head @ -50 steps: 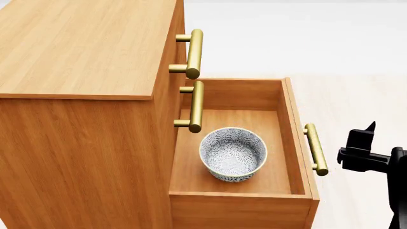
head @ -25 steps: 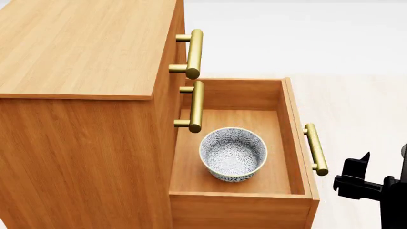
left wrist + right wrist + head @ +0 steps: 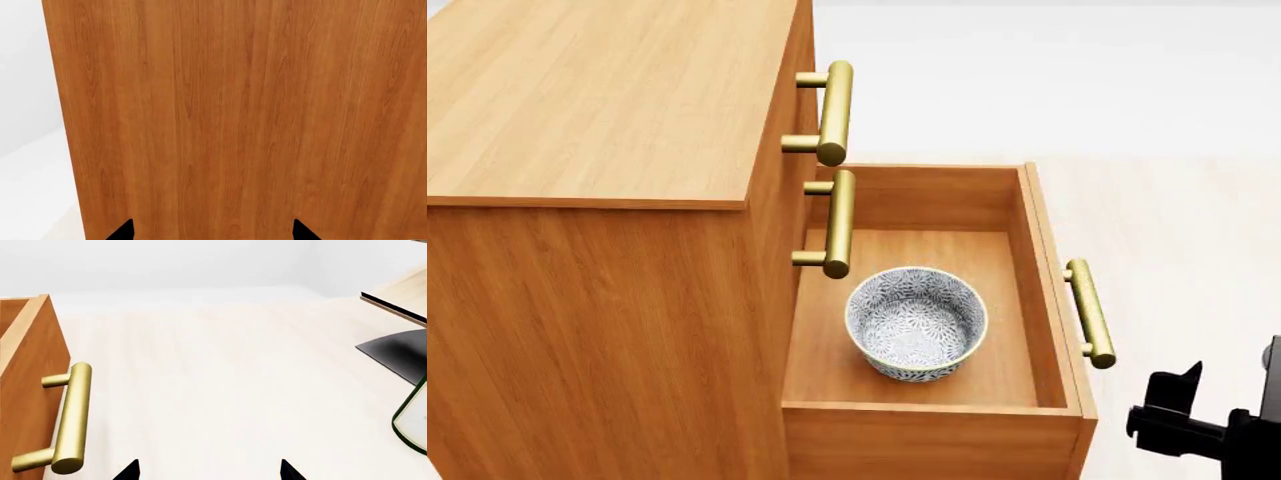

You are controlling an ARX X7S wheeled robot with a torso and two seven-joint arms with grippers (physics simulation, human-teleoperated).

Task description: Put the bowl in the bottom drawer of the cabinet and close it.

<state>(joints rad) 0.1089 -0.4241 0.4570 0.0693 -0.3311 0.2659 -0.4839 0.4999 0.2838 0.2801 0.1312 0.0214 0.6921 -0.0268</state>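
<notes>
**Bowl sits in the open bottom drawer, both my claws empty**

No writing or labels anywhere I can read, just wood grain and brass.

My right gripper (image 3: 208,471) hangs low beside the drawer front, its two dark fingertips spread apart with nothing between them, only pale floor beneath. It touches nothing; the brass bar handle (image 3: 69,417) is off to one side, near but clear of my fingers. From the head view that arm pokes in at the lower right corner, below the handle.

My left gripper (image 3: 208,231) faces a flat side panel of the cabinet (image 3: 601,250), tips parted, nothing in them; I can't tell whether they touch the wood.

The bowl (image 3: 916,322) stands upright on the floor of the bottom drawer (image 3: 1034,270), which is pulled well out. Two upper drawer handles (image 3: 834,110) stick out above it.
</notes>
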